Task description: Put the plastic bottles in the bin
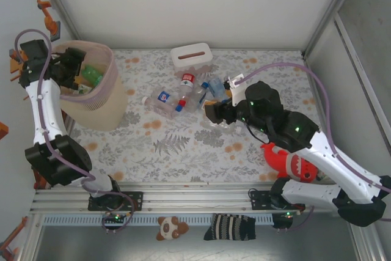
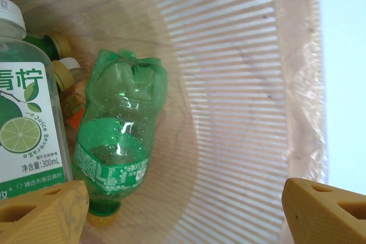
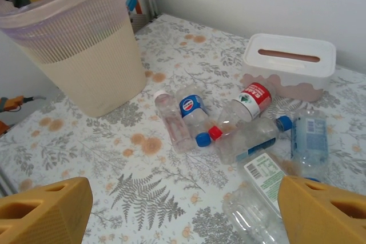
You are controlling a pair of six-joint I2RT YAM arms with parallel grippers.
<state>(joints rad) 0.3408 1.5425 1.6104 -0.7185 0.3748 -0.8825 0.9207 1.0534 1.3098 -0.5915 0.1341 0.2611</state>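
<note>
Grey and orange fern print covers the counter (image 1: 201,151), one surface that carries everything. The largest thing on it is the bin (image 1: 105,109), one only, at the far left. The left arm (image 1: 44,111) reaches over its rim, and its jaws are wide apart with nothing between them. Under them, inside the bin, lie a green bottle (image 2: 117,135), a lime juice bottle (image 2: 28,124) and at least two more that are half hidden, so I count four or more there.

One white tissue box (image 1: 191,54) stands at the far edge and one red plush shark (image 1: 291,163) lies under the right arm (image 1: 293,129).

The remaining bottles (image 3: 240,135) lie in a loose heap in the middle. I count seven in the right wrist view, though some overlap. The right jaws are also open and empty, with yellow fingertips (image 3: 46,210) wide apart, and the heap is directly ahead of them. The nearest one, a clear bottle without a label (image 3: 265,171), lies slantwise with its long axis pointing more toward the jaws than across them. I judge that the right arm is much nearer, while the left is well apart from the heap.
</note>
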